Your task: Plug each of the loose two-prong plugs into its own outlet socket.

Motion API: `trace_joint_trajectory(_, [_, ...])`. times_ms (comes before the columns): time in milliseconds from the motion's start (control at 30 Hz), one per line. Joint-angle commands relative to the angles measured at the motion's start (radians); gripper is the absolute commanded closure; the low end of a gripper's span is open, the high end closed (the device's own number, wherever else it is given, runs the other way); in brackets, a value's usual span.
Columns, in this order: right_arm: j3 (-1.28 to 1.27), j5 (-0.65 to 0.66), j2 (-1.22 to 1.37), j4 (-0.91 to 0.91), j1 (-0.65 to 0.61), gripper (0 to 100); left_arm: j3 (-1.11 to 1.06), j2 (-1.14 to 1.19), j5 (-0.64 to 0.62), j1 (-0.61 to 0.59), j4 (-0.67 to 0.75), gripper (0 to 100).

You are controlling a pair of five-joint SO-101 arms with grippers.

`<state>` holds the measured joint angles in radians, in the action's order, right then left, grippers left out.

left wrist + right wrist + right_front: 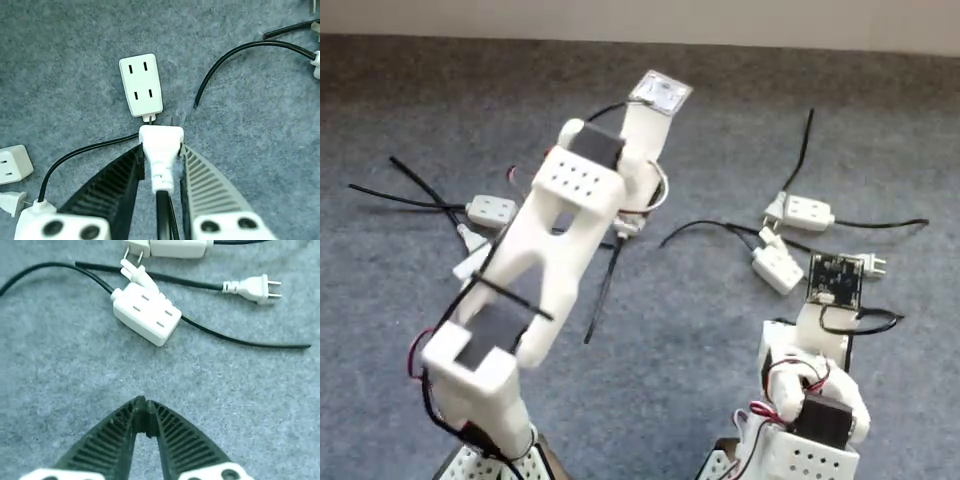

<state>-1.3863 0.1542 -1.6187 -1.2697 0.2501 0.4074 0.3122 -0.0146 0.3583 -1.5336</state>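
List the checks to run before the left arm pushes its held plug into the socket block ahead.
1. Grip: left gripper shut on white plug: ok.
2. Socket block slots empty: ok.
3. Prongs lined up with slots: not ok. The slots face the camera, and the prongs point at the block's end.
4. Plug's cable free to follow: cannot tell.
5. Right gripper shut, empty, out of the way: ok.
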Motion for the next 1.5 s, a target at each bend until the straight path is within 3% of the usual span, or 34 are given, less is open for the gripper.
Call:
trace_joint_trajectory(0, [0.010, -0.012, 0.030, 0.015, 0.050, 99.1, 0.309, 0.168, -0.003, -0.008, -0.133, 99])
trace_joint_trajectory(133, [-0.024, -0.012, 0.114, 0.094, 0.125, 99.1, 0.549, 0.369, -0.002, -0.027, -0.221, 99])
trace_joint_trajectory(333, [-0.153, -0.012, 0.162, 0.194, 0.148, 99.1, 0.725, 0.515, -0.002, -0.064, -0.222, 99])
trace_joint_trajectory(1233, [-0.153, -0.012, 0.162, 0.197, 0.147, 99.1, 0.728, 0.538, -0.008, -0.025, -0.157, 99])
trace_joint_trajectory(1467, [-0.154, -0.012, 0.162, 0.197, 0.147, 99.1, 0.737, 0.664, -0.009, -0.033, -0.153, 99])
